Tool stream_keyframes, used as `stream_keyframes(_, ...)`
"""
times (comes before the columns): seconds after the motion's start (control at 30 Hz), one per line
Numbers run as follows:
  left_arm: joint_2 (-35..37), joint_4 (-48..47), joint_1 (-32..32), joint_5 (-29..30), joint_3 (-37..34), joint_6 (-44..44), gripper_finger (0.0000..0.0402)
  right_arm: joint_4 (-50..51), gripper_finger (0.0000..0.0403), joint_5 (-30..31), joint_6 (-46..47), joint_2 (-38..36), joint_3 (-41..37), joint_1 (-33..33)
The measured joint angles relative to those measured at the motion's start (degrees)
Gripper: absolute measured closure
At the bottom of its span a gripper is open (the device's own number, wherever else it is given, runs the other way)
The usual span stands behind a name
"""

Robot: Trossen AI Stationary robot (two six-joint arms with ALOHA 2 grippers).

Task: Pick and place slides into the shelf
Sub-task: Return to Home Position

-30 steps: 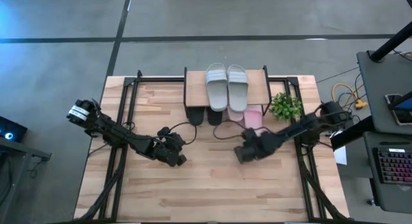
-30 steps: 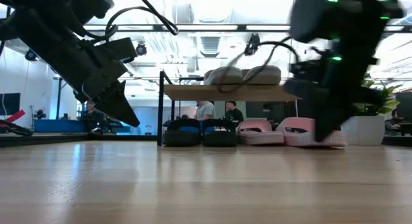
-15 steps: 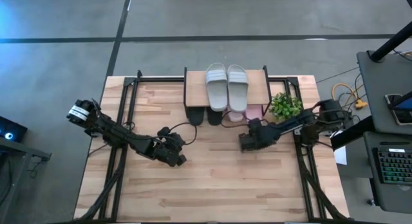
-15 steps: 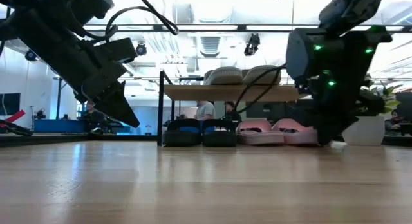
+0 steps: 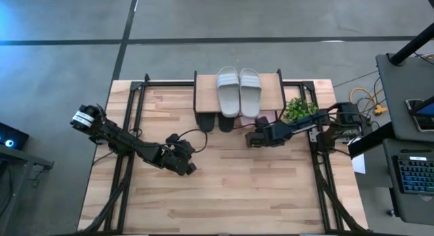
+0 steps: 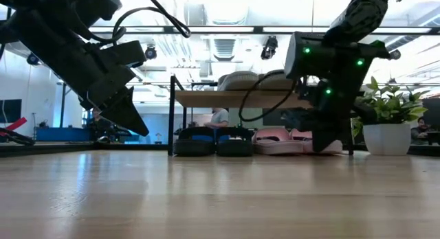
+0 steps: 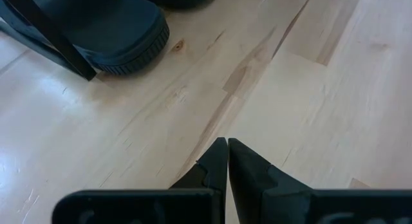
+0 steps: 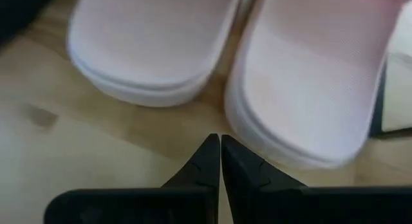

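The left gripper [image 5: 188,167] hangs over the table [image 5: 224,202], fingers pressed together and empty, apart from the shelf [image 5: 205,93]; grey-green slides [image 5: 239,92] lie on its plank, with the black pair [image 6: 214,141] and pink pair [image 6: 278,141] tucked beneath, so all six seem stowed. The right gripper [image 8: 219,139], pinched on nothing, sits just before the pink heels.

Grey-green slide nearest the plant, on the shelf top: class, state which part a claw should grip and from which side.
Probably the wide strap, from straight above, pinching it fore and aft. The grey-green slide lies flat, sole down on the shelf, nothing over it; its twin sits tight beside it, so closing across the sole looks blocked.
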State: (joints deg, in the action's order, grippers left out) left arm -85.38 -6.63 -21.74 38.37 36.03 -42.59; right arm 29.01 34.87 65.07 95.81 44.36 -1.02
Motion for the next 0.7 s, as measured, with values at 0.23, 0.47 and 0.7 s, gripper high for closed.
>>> stream_keyframes(0.23, 0.00, 0.02, 0.00, 0.00, -0.02, -0.06, 0.0402, 3.67, 0.0394, -4.81, 4.71, -0.24, -0.02, -3.38)
stream_keyframes(0.47, 0.00, 2.30, 0.31, -0.36, -0.02, -0.54, 0.0402, 2.21, 0.0394, -6.99, 12.38, -4.37, -0.02, -16.99)
stream_keyframes(0.7, 0.40, 10.92, 4.91, -4.50, 1.82, 5.18, 0.0402, 1.81, 0.0394, -4.22, 21.39, -13.54, -0.02, -25.58)
